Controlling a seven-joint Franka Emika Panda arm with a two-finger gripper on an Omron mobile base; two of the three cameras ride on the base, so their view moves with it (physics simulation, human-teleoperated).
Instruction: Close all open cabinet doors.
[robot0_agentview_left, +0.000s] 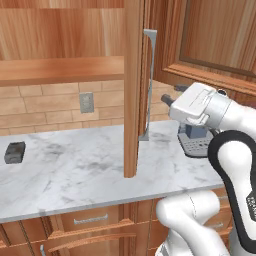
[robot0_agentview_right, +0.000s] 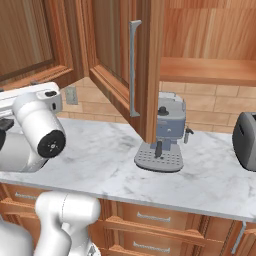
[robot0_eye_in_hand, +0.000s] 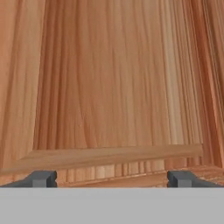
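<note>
1. My fingers (robot0_eye_in_hand: 112, 178) stand apart with nothing between them; their two dark tips rise wide of each other at the bottom of the hand view, facing a framed wooden panel at close range.

2. That panel is a door's (robot0_eye_in_hand: 118, 87) recessed centre, with the lower rail of its frame crossing just above my tips. I cannot tell whether I am touching the wood or just short of it.

3. From the base views, my hand (robot0_agentview_left: 197, 102) is held up above the right part of the bench (robot0_agentview_left: 75, 170), pointed at the outer face of the open door.

4. The open door (robot0_agentview_right: 117, 60) swings out over the bench, edge-on in the left base view, with its long silver handle (robot0_agentview_right: 133, 67) on the face towards me. The shelf (robot0_agentview_left: 60, 70) it should cover lies bare beside it.

5. A coffee machine (robot0_agentview_right: 162, 135) stands on the bench under the free edge of a second open door, the right one, a toaster (robot0_agentview_right: 246, 132) towards the right end, and a small dark block (robot0_agentview_left: 14, 152) near the left end.

6. I judge the step in hand to be lining up on a door to push it shut; this door is not yet closed.

7. The next move calls for flat contact on the face near the handle side, then a steady push through the swing, staying above the coffee machine.
</note>
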